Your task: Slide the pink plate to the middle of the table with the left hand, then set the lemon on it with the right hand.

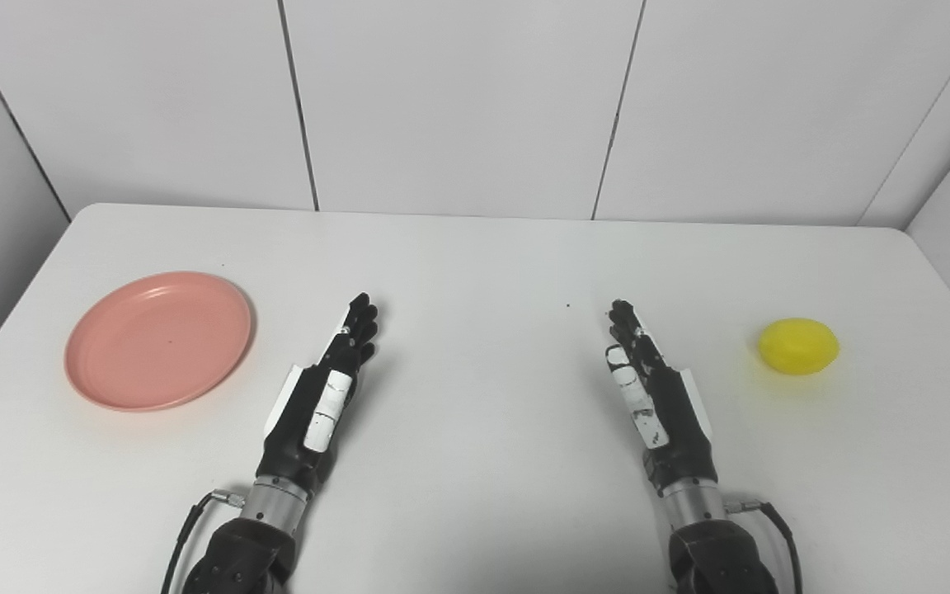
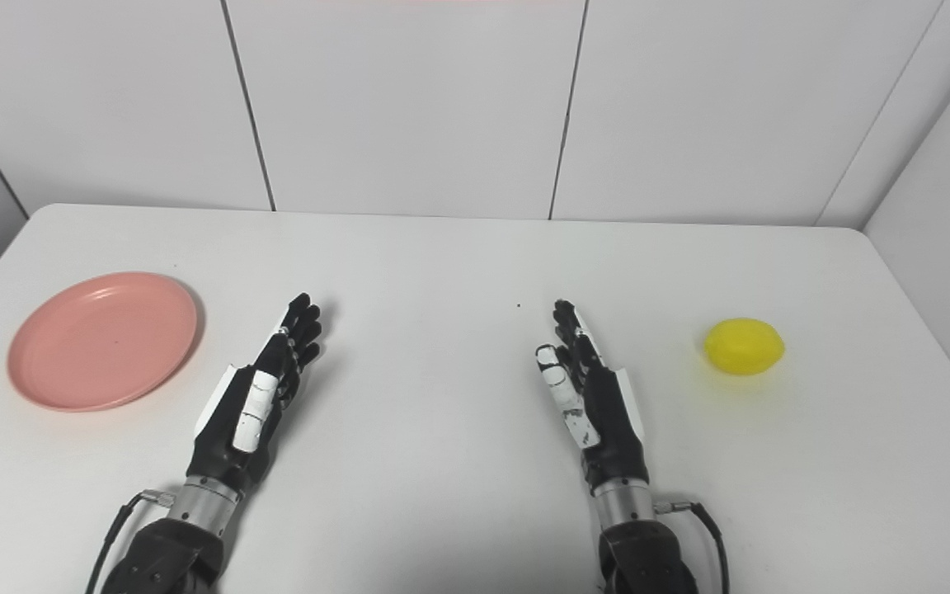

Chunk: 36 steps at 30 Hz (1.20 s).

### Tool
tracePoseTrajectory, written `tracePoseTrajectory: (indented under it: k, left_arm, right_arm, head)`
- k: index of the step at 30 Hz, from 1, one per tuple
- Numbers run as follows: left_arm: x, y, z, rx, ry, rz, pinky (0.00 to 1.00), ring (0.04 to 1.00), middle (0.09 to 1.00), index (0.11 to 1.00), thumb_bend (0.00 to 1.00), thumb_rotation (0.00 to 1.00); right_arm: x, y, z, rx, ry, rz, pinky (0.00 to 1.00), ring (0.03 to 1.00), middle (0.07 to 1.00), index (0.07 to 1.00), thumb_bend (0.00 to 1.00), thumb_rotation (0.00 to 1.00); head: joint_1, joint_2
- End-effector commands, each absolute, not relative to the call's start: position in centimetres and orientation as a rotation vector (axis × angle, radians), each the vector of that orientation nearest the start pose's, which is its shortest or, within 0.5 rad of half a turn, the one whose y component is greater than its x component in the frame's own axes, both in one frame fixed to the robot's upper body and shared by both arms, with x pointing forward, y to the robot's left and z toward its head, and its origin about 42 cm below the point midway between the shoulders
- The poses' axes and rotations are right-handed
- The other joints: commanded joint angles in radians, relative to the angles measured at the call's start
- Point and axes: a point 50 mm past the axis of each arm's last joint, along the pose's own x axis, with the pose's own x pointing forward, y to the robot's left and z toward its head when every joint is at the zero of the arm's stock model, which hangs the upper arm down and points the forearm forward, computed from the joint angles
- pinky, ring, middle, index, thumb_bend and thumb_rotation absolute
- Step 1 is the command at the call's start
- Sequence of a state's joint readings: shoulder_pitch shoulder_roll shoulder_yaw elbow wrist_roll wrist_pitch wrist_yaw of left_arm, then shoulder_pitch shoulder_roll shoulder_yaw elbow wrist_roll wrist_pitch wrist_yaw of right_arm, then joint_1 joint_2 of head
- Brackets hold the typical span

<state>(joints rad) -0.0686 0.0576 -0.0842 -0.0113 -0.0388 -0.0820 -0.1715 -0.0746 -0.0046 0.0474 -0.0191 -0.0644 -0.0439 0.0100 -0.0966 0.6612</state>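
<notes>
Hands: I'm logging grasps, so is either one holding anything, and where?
Nothing is held. Left hand and right hand are open, apart from plate and lemon.

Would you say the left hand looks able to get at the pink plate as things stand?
Probably yes. The left hand lies open beside the pink plate, on its right, with only bare table between them. Nothing blocks the way; actual reach cannot be confirmed.

White table (image 1: 475, 272) with rounded far corners, white panelled wall (image 1: 458, 99) with dark vertical seams behind.
</notes>
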Motion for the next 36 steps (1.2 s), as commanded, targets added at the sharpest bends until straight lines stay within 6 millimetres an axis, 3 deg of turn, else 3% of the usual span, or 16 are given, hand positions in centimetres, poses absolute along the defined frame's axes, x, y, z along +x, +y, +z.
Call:
tracePoseTrajectory:
  k: [1,26,30,31,32,34,36]
  left_arm:
    - [29.9,19.7,11.0,0.034,-0.128,-0.269,1.00,1.000,1.000,1.000,0.82,1.00]
    - [29.9,19.7,10.8,0.026,-0.132,-0.270,1.00,1.000,1.000,1.000,0.81,1.00]
    - [29.8,19.3,10.6,0.022,-0.129,-0.275,1.00,1.000,1.000,1.000,0.81,1.00]
    - [29.8,19.0,10.3,0.015,-0.131,-0.277,1.00,1.000,1.000,1.000,0.81,1.00]
    - [29.8,18.8,10.2,0.010,-0.134,-0.278,1.00,1.000,1.000,1.000,0.81,1.00]
    - [29.7,17.7,9.9,0.006,-0.133,-0.279,1.00,1.000,1.000,1.000,0.80,1.00]
    - [29.5,16.7,9.9,0.016,-0.125,-0.277,1.00,1.000,1.000,1.000,0.80,1.00]
  right_arm:
    - [30.9,-19.2,13.2,-0.075,-0.196,0.072,0.95,0.958,0.943,0.929,0.69,0.88]
    - [30.9,-19.1,13.3,-0.068,-0.198,0.070,0.95,0.960,0.945,0.930,0.69,0.88]
    - [30.8,-19.5,13.0,-0.053,-0.199,0.071,0.95,0.960,0.944,0.927,0.69,0.87]
    - [30.7,-19.8,13.0,-0.055,-0.203,0.080,0.96,0.964,0.948,0.931,0.69,0.87]
    - [30.6,-20.0,12.9,-0.058,-0.205,0.087,0.98,0.974,0.960,0.944,0.68,0.89]
    - [30.4,-20.9,13.0,-0.058,-0.209,0.107,0.99,0.988,0.975,0.961,0.65,0.89]
    - [30.3,-21.7,12.9,-0.052,-0.217,0.137,1.00,0.998,0.994,0.991,0.60,0.91]
  head:
    - [0.001,0.000]
    - [0.004,-0.005]
    - [0.087,-0.026]
    - [0.161,-0.043]
    - [0.161,-0.043]
    - [0.290,-0.082]
    - [0.336,-0.095]
